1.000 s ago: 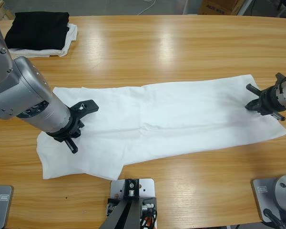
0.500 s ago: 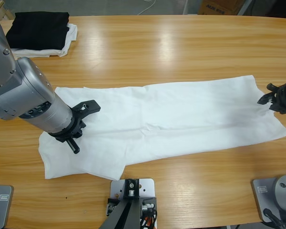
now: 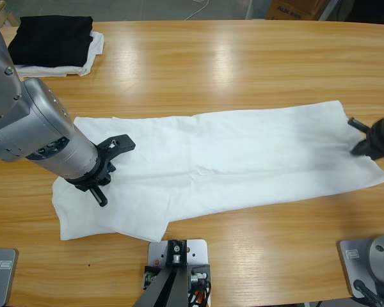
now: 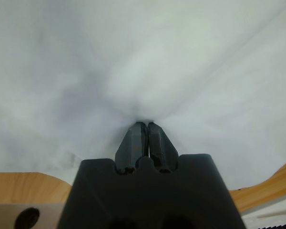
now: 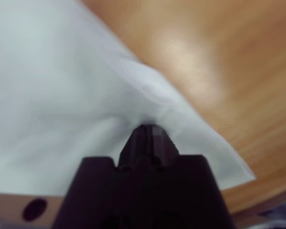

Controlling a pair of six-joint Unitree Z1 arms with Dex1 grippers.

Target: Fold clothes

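White T-shirt (image 3: 224, 160) is lying flat along the near-middle of the wooden table (image 3: 243, 64), already narrowed into a long band, so I judge a lengthwise fold is done. It is running from about 8 o'clock to 3 o'clock of the high view. One sleeve end is spreading wider at 8 o'clock, nearest the camera; the far corner is tapering off at 3 o'clock.

Left gripper (image 3: 101, 167) is sitting on the cloth at the 9 o'clock end. In the left wrist view its two jaws are pressed together with white fabric puckering into the tips, so the left gripper (image 4: 143, 125) is pinching the shirt.

Right gripper (image 3: 366, 142) is at the 3 o'clock end, right on the shirt's edge. In the right wrist view the jaw tips are closed with a fold of the hem gathering by them, bare table past it at 1 o'clock, but the right gripper (image 5: 150, 130) is sliding over the cloth, not holding it.

Crosswise folds are not yet done: the shirt is lying full length, ends well apart. What's left, as I read it, is bringing one end over the other, likely more than once, then squaring up.

Farther back at 10 o'clock, a folded black garment (image 3: 51, 37) is resting on a smaller folded white cloth (image 3: 95, 48), well apart from the shirt. A cardboard box (image 3: 293, 9) is showing past the table's far edge at 1 o'clock.
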